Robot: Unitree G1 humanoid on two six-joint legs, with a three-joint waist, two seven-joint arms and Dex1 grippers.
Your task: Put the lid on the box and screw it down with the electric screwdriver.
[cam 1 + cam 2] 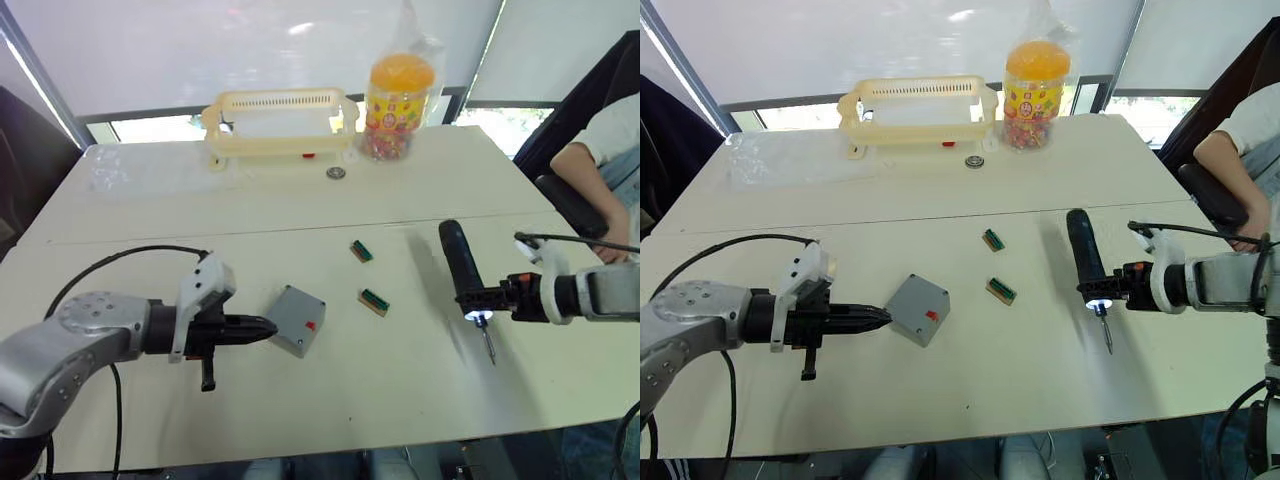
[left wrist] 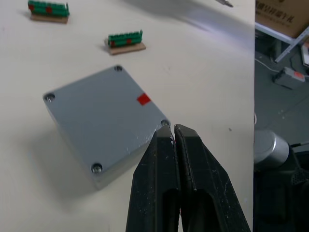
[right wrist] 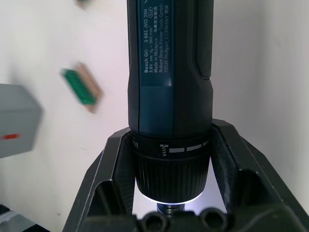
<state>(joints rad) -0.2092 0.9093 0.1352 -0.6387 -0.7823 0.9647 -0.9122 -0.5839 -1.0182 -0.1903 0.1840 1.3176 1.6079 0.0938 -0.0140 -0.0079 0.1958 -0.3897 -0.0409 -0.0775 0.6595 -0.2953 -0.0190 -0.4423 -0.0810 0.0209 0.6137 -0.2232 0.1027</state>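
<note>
Left hand [image 1: 262, 327] has its fingers pressed together, tips at a corner of the box [image 1: 297, 320]; whether they touch it you cannot tell. You will find the lid [image 2: 104, 118] seated on the box, a screw head showing at each corner and a red mark on its top face. Right hand [image 1: 470, 297] is clamped on the electric screwdriver [image 1: 462, 266], well to the right of the box, its bit over the counter [image 1: 400, 380].
</note>
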